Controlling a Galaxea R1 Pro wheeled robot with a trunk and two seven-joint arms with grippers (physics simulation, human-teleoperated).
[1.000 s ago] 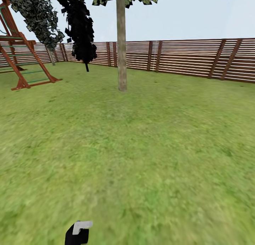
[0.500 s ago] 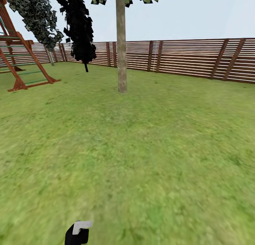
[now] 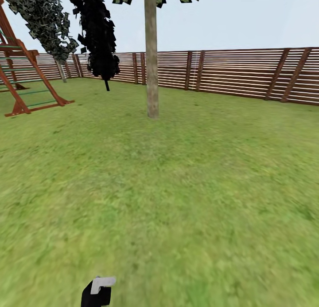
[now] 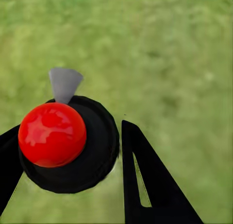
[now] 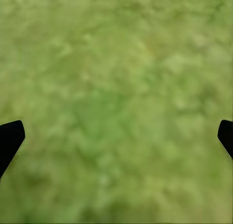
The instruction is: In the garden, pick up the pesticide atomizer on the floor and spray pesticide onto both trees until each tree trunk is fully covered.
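The pesticide atomizer (image 4: pixel 73 146) is a black body with a red ball top and a grey nozzle, and my left gripper (image 4: pixel 68 136) is shut on it, one black finger (image 4: pixel 141 180) on each side. In the head view the atomizer (image 3: pixel 98 293) shows at the bottom edge, nozzle pointing right. A tree trunk (image 3: pixel 152 67), straight and pale grey-brown, rises from the lawn straight ahead, several metres off. A second tree (image 3: pixel 44 18) leans by the fence at the far left. Over bare grass my right gripper (image 5: pixel 119 136) is open and holds nothing.
A brown slat fence (image 3: pixel 239 74) bounds the lawn across the back. A red-brown wooden play frame (image 3: pixel 26 83) stands at the left. A tree with black foliage (image 3: pixel 99 36) stands near the fence behind it. Open grass lies between me and the trunk.
The whole head view has crept forward: the trunk's base sits a little lower and the play frame has slid left. The atomizer stays where it was in the left gripper.
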